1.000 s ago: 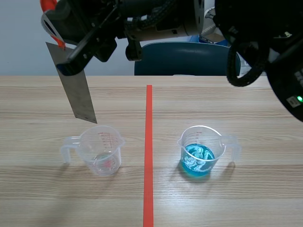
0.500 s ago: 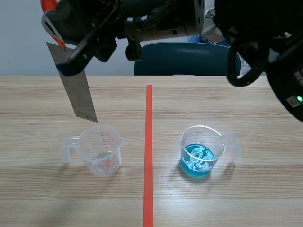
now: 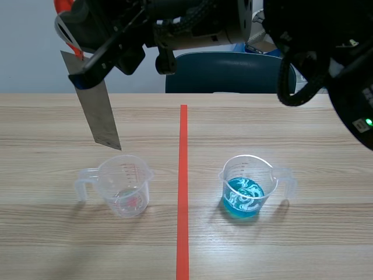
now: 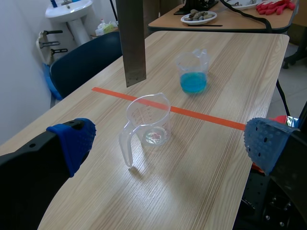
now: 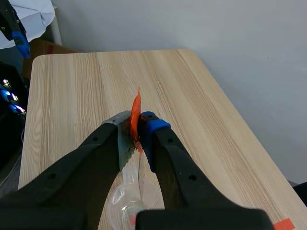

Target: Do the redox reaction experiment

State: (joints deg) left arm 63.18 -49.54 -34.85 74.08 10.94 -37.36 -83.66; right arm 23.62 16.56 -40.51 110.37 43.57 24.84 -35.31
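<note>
The right gripper [image 3: 87, 67], clamped on the top of a grey metal strip [image 3: 98, 114], hangs it nearly upright. The clear beaker [image 3: 123, 185] sits below this gripper, the strip's tip close above its rim. The blue-liquid beaker [image 3: 245, 188] stands well aside on the desk [image 3: 303, 245]. The left gripper [image 4: 169, 143] is spread wide, holding nothing.
</note>
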